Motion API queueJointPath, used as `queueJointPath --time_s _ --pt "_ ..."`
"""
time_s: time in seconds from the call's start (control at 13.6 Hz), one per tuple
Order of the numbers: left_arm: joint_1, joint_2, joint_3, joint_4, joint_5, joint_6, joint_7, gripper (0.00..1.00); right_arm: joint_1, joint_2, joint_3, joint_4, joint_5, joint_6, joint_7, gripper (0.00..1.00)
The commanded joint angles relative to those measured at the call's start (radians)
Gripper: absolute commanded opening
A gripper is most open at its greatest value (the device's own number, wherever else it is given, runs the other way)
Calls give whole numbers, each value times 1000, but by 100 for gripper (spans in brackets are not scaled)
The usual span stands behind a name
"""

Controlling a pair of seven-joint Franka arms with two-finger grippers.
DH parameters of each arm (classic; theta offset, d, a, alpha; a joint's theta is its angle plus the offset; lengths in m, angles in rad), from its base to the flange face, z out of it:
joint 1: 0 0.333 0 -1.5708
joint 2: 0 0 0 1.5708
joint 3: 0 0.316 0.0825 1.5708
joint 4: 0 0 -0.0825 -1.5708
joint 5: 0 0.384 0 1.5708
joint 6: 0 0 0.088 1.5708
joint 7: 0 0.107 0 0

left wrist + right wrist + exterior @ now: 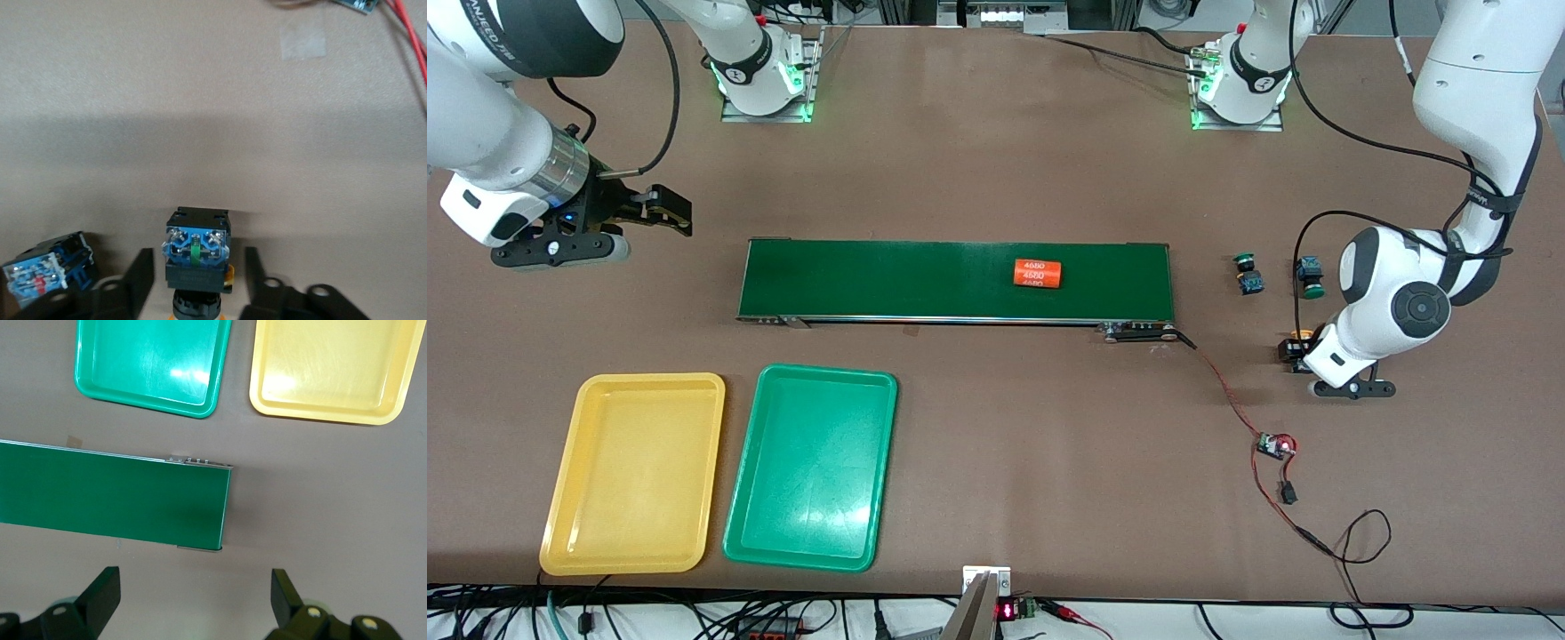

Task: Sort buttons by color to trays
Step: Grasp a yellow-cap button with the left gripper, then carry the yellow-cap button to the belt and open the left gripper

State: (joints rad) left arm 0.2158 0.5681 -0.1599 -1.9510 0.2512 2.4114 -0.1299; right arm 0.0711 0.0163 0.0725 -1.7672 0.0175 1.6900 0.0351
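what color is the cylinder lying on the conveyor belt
Orange, with white "4680" lettering; the cylinder shows best in the front view.

the yellow tray (633,473) and the green tray (811,468) look like smooth, glossy plastic that throws back bright patches of light, while the table (996,160) under them is a matt brown sheet with a faintly grainy look. the conveyor belt (925,280) has a flat, dull dark-green surface edged with a thin metal rail, and the orange cylinder (1038,274) on it looks smooth and slightly shiny.

Conveyor belt (956,282) and orange cylinder (1038,274) between buttons (1249,284) and trays (811,467).
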Motion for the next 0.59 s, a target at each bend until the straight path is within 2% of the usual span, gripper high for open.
queueJointPath --time_s 0.0,0.07,0.22,0.37,0.51 --pt "11 0 -9 -9 28 12 2 27 -5 -9 -3 -3 -2 -7 0 100" --pt "11 -13 -16 -6 28 -1 7 20 -5 -9 -4 -1 -2 -9 0 100" --pt "4 -75 -53 -2 30 -87 22 16 -5 -9 -4 5 -2 -22 2 100" --pt "5 -125 -133 1 30 -185 100 15 -7 -7 -5 18 -2 -24 -7 100" --pt "10 -161 -229 3 1 -274 31 13 -7 -9 -7 38 -2 -59 -9 100"
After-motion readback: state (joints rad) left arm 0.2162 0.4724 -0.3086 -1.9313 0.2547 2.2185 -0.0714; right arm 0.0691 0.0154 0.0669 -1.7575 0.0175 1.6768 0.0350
